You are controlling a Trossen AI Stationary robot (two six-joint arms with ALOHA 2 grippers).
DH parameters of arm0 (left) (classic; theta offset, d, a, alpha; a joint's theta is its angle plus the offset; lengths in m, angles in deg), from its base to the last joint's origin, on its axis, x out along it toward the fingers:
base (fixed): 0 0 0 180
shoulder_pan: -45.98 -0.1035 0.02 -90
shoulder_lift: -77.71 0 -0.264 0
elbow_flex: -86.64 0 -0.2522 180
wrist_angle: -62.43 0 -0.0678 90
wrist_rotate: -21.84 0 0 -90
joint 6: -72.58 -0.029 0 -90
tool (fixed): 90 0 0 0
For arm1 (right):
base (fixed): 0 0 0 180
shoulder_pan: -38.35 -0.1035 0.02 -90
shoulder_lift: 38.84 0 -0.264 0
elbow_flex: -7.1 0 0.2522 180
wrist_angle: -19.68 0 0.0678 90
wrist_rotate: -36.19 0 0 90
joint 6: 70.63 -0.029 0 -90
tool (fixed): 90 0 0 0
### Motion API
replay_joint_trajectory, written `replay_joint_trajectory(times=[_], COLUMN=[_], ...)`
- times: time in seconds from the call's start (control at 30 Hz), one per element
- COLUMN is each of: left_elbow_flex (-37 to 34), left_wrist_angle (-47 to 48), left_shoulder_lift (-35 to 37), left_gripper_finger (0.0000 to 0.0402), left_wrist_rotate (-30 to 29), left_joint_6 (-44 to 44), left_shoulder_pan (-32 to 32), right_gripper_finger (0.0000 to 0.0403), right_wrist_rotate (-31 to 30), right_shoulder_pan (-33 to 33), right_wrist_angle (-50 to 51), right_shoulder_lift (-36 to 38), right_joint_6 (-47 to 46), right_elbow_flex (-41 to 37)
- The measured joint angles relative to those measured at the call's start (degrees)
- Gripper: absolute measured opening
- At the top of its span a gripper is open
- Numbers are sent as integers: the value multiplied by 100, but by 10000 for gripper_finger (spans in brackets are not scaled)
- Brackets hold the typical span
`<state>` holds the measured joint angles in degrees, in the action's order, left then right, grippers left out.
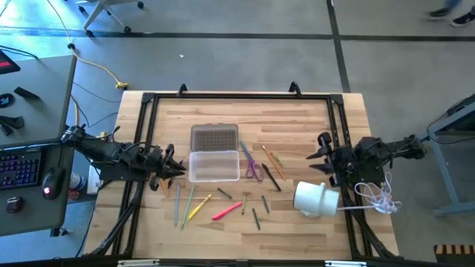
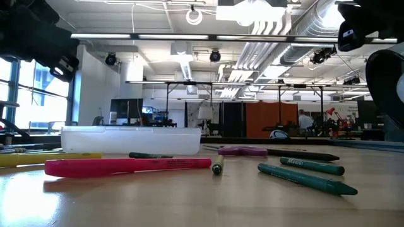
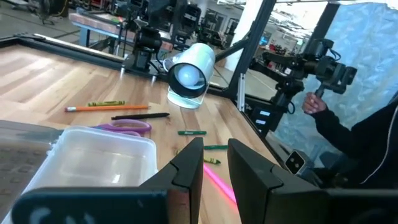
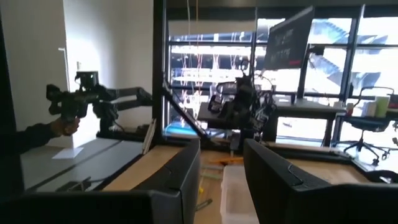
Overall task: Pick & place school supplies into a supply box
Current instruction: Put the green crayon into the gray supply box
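Nearest the low camera: pink marker [image 2: 126, 166] and green pens [image 2: 307, 179] flat on counter [image 1: 297, 230]. Beyond those, open clear supply box [image 1: 214, 165], empty. Left pincer [image 1: 178, 167] just beside box, narrowly parted, empty. Right pincer [image 1: 324, 156] well apart from box, narrowly parted, empty.

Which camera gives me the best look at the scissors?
High view: the scissors lie whole, right of the box. Low view shows them edge-on; left wrist view shows only the handles behind the box; right wrist view shows none.

I count one clear box [image 1: 214, 165], one grey lid [image 1: 214, 137], one purple scissors [image 1: 253, 170], one white lamp [image 1: 316, 199], about twelve pens [image 1: 226, 211], two arms
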<state>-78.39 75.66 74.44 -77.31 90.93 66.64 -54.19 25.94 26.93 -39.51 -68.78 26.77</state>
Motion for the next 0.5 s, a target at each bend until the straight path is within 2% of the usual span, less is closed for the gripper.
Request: replay_joint_trajectory(times=[0.5], left_elbow_flex=[0], left_wrist_angle=[-33], left_shoulder_lift=[-11], left_gripper_finger=[111], left_wrist_rotate=[-190], left_joint_6=[507], left_shoulder_pan=[1], right_gripper_finger=[108], right_wrist_rotate=[-7], right_shoulder_pan=[-1], right_wrist_angle=[-1196], right_shoulder_lift=[0], right_joint_6=[-181], right_elbow_flex=[0])
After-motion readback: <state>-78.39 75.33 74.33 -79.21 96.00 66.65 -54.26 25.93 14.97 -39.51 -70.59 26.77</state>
